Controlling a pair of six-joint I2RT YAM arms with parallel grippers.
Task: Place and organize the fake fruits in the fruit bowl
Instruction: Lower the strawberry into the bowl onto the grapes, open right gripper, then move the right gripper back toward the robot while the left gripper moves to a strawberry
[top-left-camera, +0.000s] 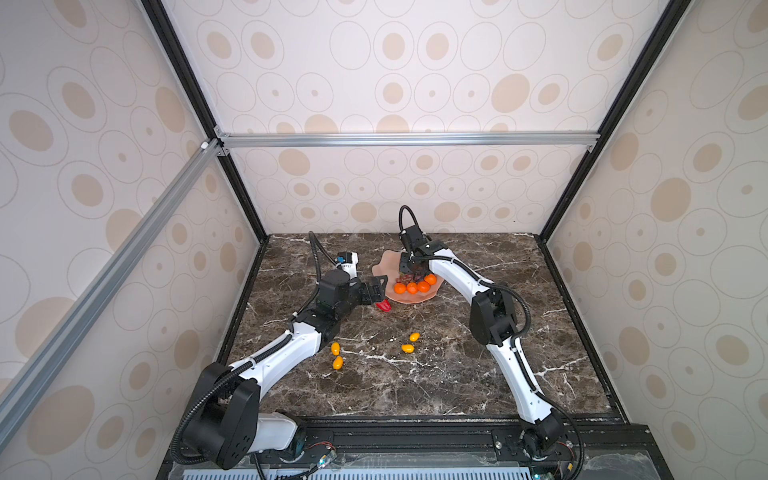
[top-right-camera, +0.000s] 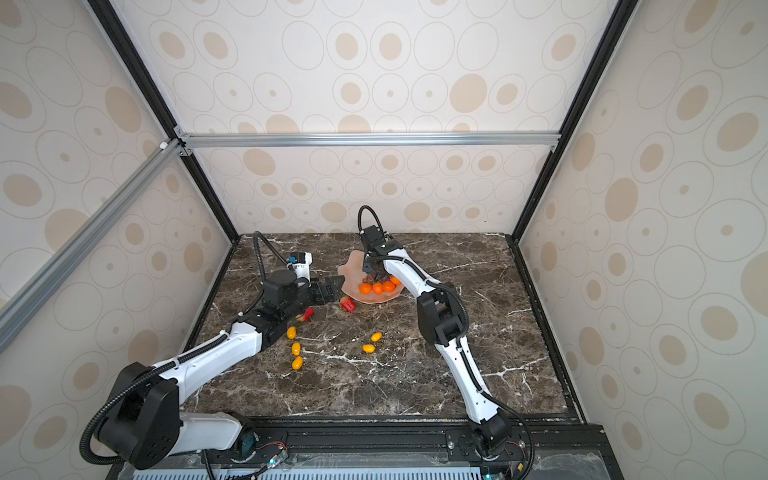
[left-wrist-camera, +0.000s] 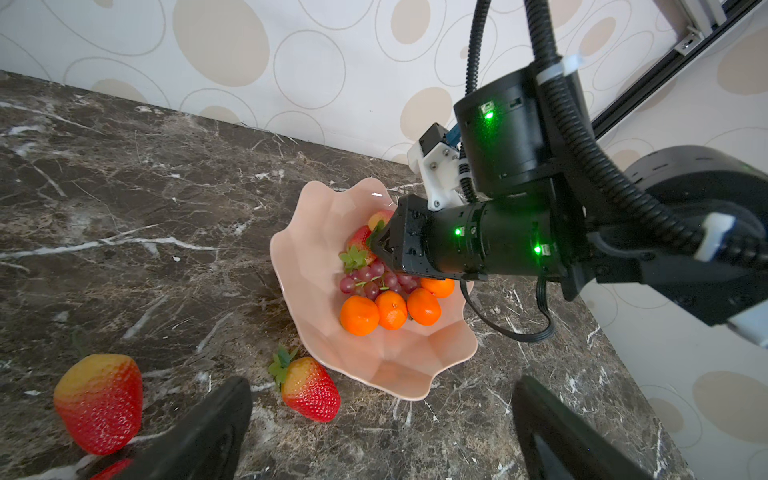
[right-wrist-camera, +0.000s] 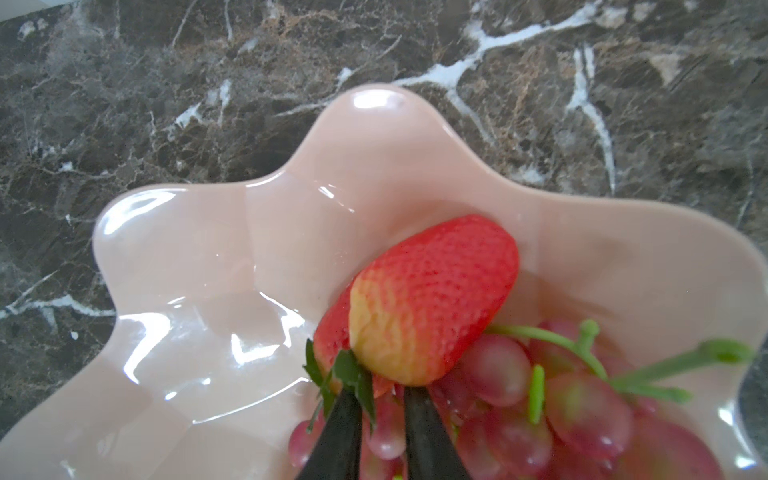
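Right wrist view gives us the closest look: a strawberry (right-wrist-camera: 428, 299) lies on its side inside the fruit bowl (right-wrist-camera: 199, 257). Its long axis runs from the green cap, right at the tips of the right gripper (right-wrist-camera: 379, 392), out to the red point, which aims away from the gripper toward the bowl's wavy wall. It leans against the grape bunch (right-wrist-camera: 582, 399) and over a second strawberry (right-wrist-camera: 328, 332), of which only a red edge shows. The right gripper's jaws stand a little apart with the cap leaves at one tip; whether they pinch those leaves we cannot tell. In both top views the bowl sits at 12 o'clock on the desk (top-left-camera: 478, 374), with four tangerines (top-left-camera: 412, 288) along the bowl's 5 o'clock side. The left gripper (left-wrist-camera: 382, 388) is released, jaws spread wide and grasping nothing, at the bowl's 9 o'clock. Just outside the rim at 7 o'clock a loose strawberry (top-right-camera: 348, 304) lies on the desk; the left wrist view shows its cap toward the bowl and its point away from it. A half-hidden strawberry (top-right-camera: 307, 313) peeks from under the left arm (top-right-camera: 216, 353). Of the five small oval fruits (top-right-camera: 296, 348), three form a column at the desk's 8 o'clock, long axes roughly along the 12-to-6 line, and two lie near the middle.
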